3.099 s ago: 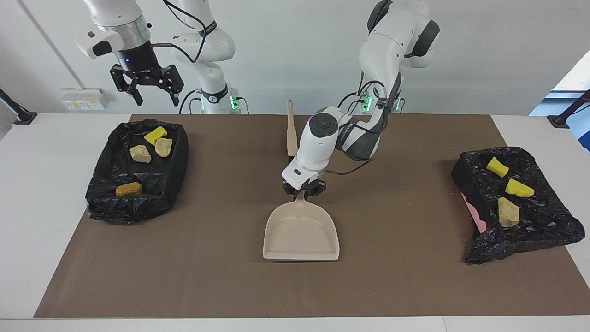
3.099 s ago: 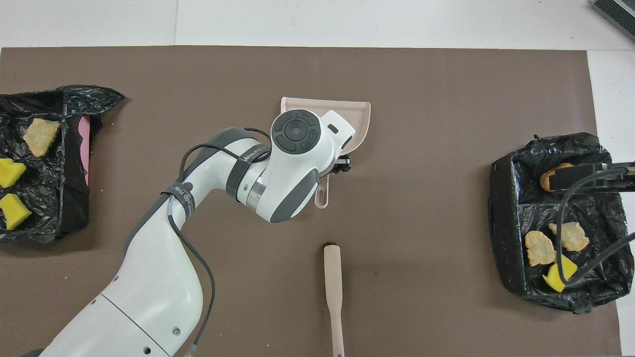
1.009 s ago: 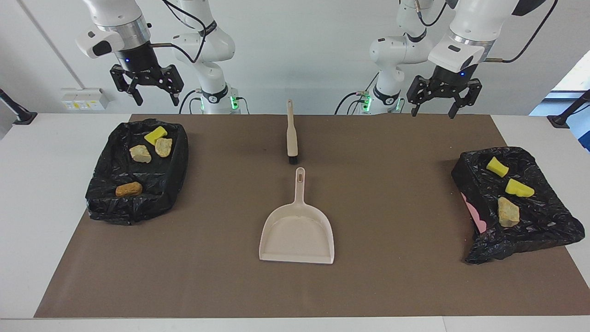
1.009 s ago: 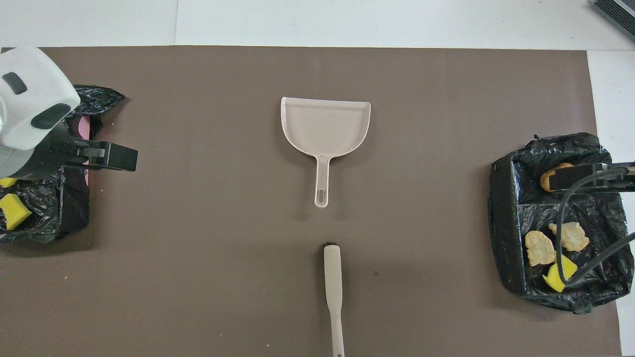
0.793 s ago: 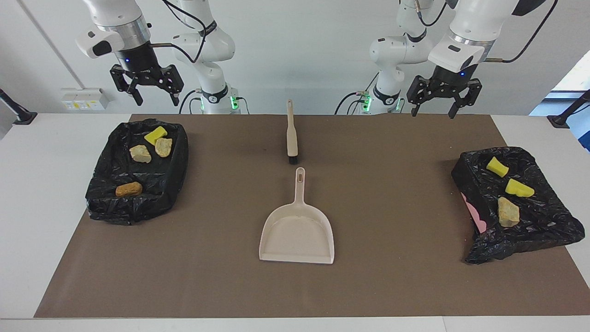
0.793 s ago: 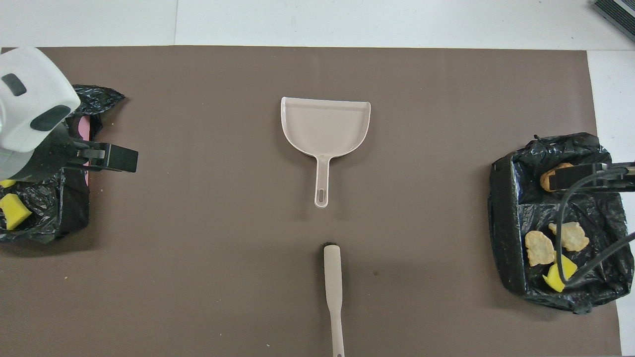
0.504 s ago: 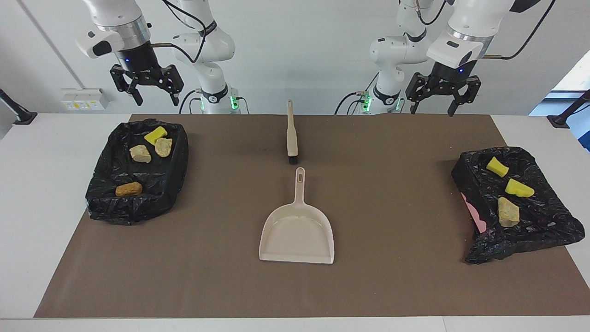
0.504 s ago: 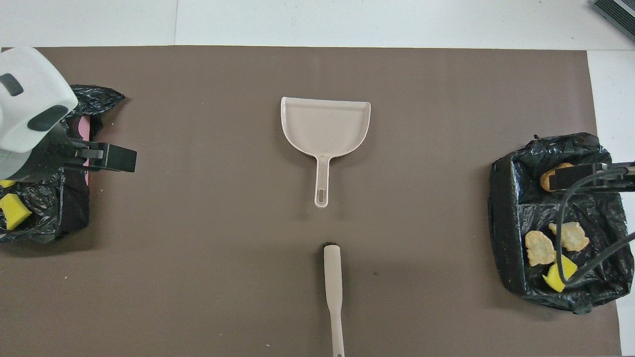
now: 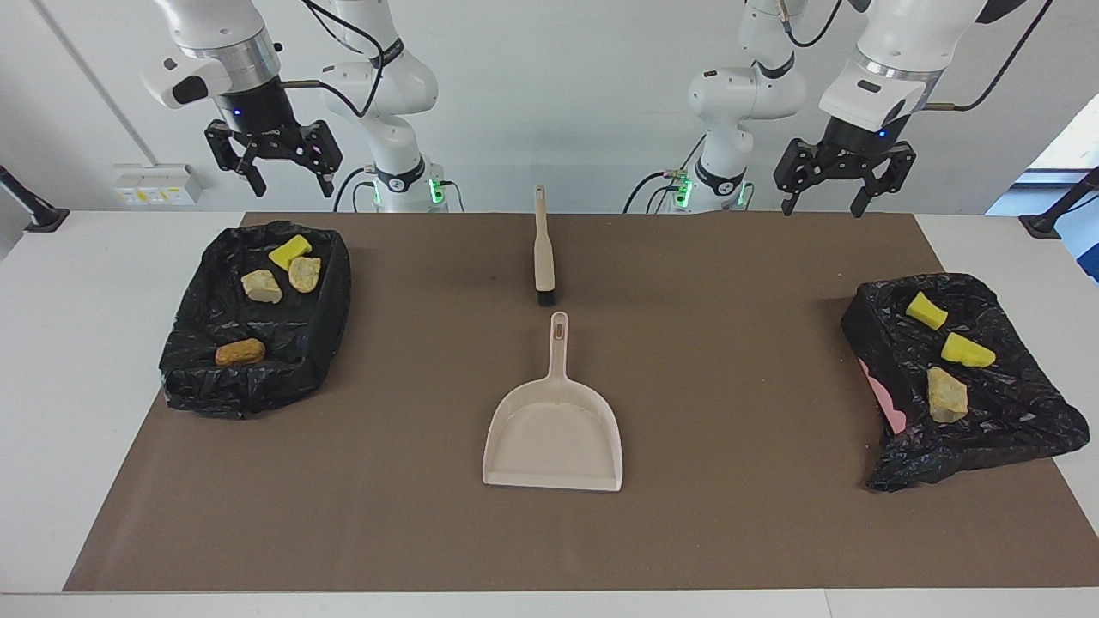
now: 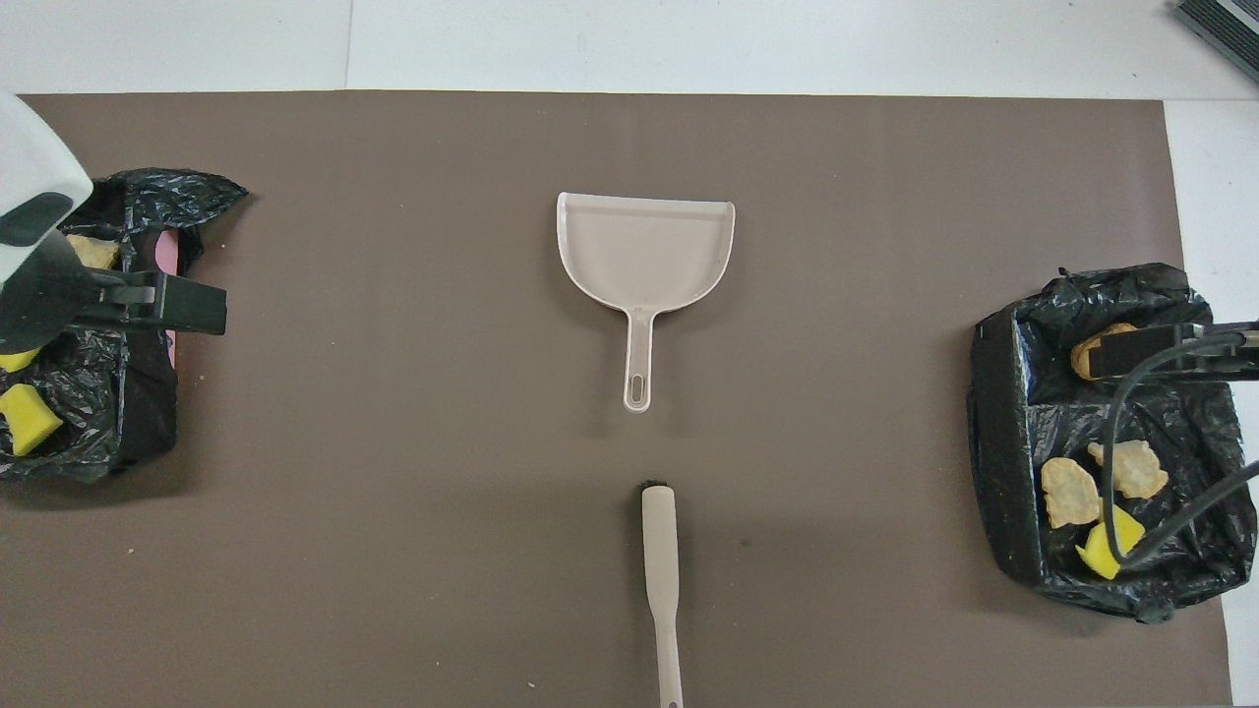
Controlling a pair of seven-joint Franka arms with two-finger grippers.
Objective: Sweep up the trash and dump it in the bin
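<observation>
The trash lies in two black-bagged bins. The bin (image 9: 336, 296) at the right arm's end holds a yellow chunk (image 9: 289, 251), two tan chunks (image 9: 260, 286) and an orange-brown one (image 9: 239, 352). The bin (image 9: 865, 322) at the left arm's end holds two yellow chunks (image 9: 926, 310) and a tan one (image 9: 946, 395). My right gripper (image 9: 273, 167) hangs open and empty, high over its bin. My left gripper (image 9: 844, 182) hangs open and empty, high over the other bin (image 10: 148, 413).
A beige dustpan (image 9: 554, 438) lies empty mid-table, handle toward the robots; it also shows in the overhead view (image 10: 644, 246). A beige hand brush (image 9: 543, 249) lies nearer to the robots than the dustpan, in line with its handle. A brown mat (image 9: 730, 515) covers the table.
My left gripper let go of the dustpan's handle and rose to its own end of the table, then drifted slightly farther toward that end. The dustpan shifted slightly. The right arm has not moved.
</observation>
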